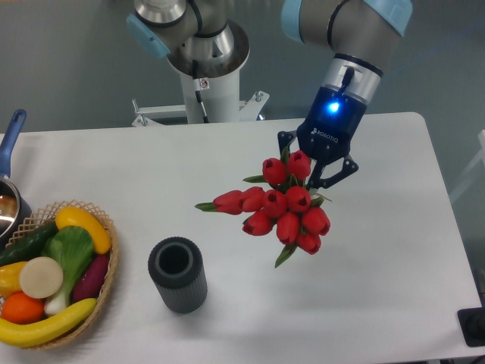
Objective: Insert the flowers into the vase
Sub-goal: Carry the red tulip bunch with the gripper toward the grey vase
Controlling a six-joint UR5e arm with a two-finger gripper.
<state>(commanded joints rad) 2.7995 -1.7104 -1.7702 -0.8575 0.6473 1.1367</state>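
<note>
The flowers (282, 206), a bunch of red tulip buds with green leaves, hang above the table right of centre. My gripper (312, 173) is shut on the bunch from above and behind, its fingers mostly hidden by the buds. The stems are hidden under the buds and the gripper. The vase (177, 274), dark grey, ribbed and cylindrical, stands upright near the front of the table, to the lower left of the flowers and apart from them. Its round opening faces up and looks dark inside.
A wicker basket (106, 269) with plastic fruit and vegetables sits at the front left. A pot with a blue handle (10, 136) is at the left edge. The arm's base (204, 76) stands behind the table. A dark object (474, 326) is at the front right corner.
</note>
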